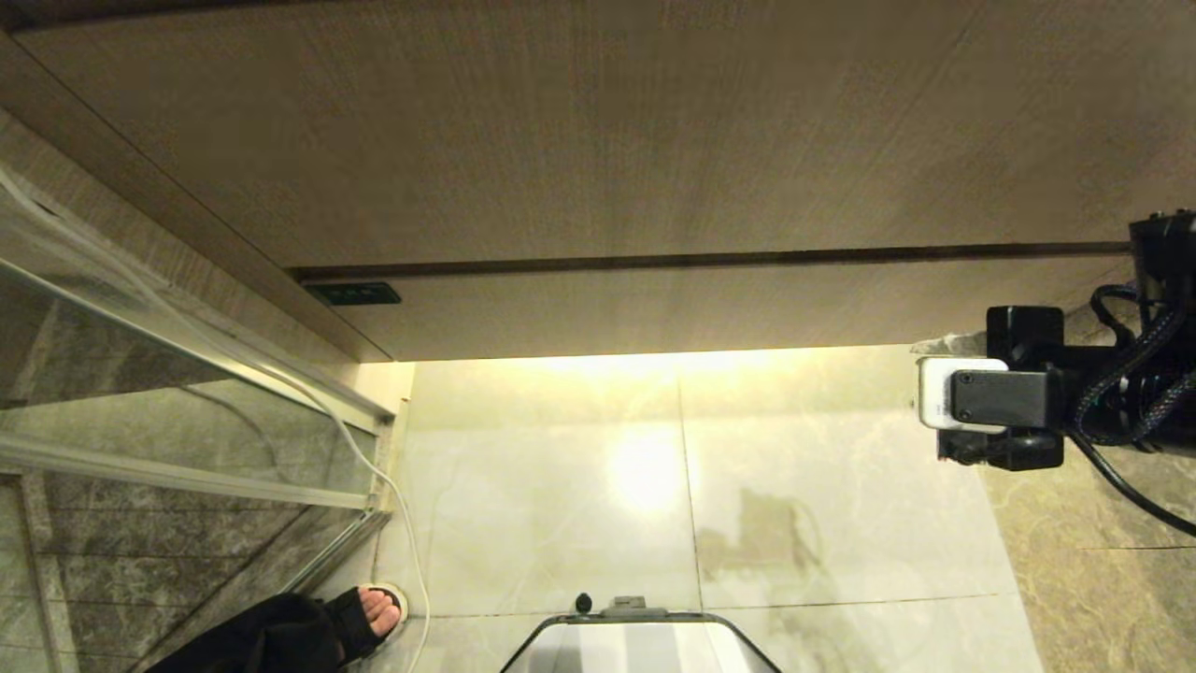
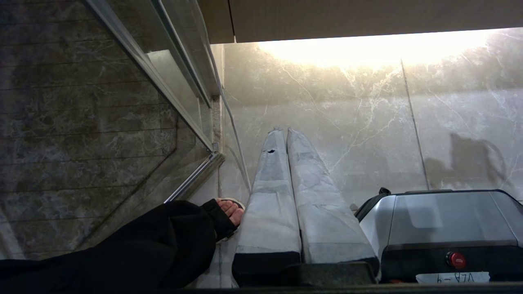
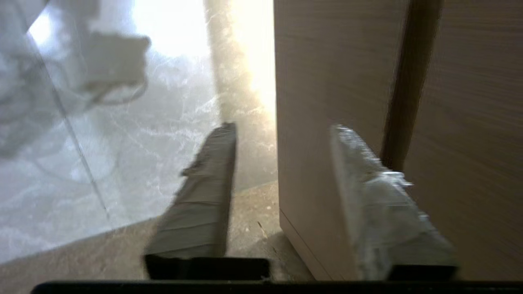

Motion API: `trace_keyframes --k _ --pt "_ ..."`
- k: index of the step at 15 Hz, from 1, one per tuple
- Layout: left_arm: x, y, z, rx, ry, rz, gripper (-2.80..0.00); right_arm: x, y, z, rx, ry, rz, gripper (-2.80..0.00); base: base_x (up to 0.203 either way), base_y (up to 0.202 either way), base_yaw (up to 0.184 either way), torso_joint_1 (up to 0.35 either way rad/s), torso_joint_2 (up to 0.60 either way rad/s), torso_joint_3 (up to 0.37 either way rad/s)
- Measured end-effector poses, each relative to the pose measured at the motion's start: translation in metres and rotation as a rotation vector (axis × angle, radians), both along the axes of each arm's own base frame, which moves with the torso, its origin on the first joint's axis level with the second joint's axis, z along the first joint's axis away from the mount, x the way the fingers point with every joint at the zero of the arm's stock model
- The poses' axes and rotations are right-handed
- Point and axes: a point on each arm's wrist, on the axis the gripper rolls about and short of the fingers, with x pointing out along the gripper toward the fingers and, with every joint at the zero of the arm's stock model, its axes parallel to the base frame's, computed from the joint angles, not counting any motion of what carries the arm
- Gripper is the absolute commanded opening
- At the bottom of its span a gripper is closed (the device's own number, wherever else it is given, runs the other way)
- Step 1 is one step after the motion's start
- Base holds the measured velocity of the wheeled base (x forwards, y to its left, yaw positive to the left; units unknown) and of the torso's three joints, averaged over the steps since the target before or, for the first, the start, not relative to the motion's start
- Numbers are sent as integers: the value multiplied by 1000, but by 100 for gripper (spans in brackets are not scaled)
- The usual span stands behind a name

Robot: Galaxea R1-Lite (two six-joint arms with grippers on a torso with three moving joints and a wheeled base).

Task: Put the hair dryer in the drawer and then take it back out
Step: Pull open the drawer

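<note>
The hair dryer is out of view. Two light-brown wood-grain fronts fill the upper head view, parted by a dark gap. The lower, shallow one is the drawer point(image 1: 654, 308), and it is shut. My right arm point(image 1: 1028, 393) reaches to the drawer's right end. In the right wrist view my right gripper point(image 3: 284, 127) is open and empty. One of its fingers point(image 3: 204, 196) hangs over the floor past the drawer front's point(image 3: 318, 102) edge, and the other lies before the front, near the dark gap. My left gripper point(image 2: 284, 131) is parked high over the floor, shut on nothing.
A person's sandalled foot point(image 1: 374, 608) and black trouser leg point(image 2: 122, 249) stand at the left by the glass shower screen point(image 1: 140, 393). A white cord point(image 1: 374, 458) runs down beside it. My base point(image 1: 640, 645) juts onto the pale marble floor point(image 1: 794, 486) under the cabinet.
</note>
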Motion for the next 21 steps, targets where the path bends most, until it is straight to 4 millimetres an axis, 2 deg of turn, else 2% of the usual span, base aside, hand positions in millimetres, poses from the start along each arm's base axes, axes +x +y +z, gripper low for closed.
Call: trace_keyframes --k 5,10,15,17,21 --pt "0 0 0 0 0 1 -280 27 24 5 185 -157 19 0 0 0 0 0 0 0" --pt "0 0 0 0 0 1 -280 45 34 -17 262 -33 22 0 0 0 0 0 0 0" --pt "0 0 0 0 0 1 -280 75 40 -20 281 -27 71 0 0 0 0 0 0 0" --pt "0 0 0 0 0 1 -280 90 37 -22 272 -39 92 0 0 0 0 0 0 0" --pt "0 0 0 0 0 1 -280 112 14 -29 181 -64 243 0 0 0 0 0 0 0"
